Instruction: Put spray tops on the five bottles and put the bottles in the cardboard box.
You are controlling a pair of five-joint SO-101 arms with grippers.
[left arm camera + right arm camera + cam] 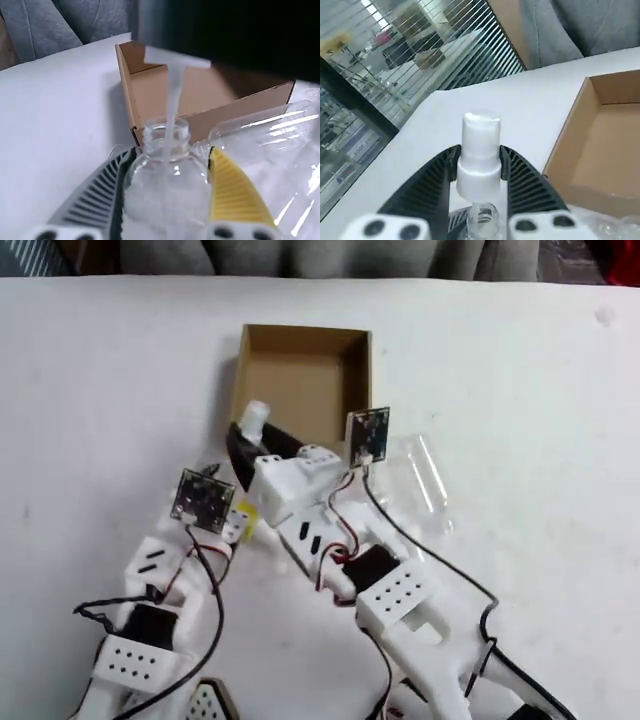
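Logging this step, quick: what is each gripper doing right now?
The left gripper is closed on the clear bottle.
The right gripper is closed on the spray top, whose tube is in the bottle's neck.

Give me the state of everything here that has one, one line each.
left gripper, shut on the bottle.
right gripper, shut on the spray top.
bottle, neck up and open, no top seated.
spray top, held above the bottle, tube down in its neck, not pushed on.
cardboard box, open, visible floor bare.
loose bottle, lying on the table beside the cardboard box.
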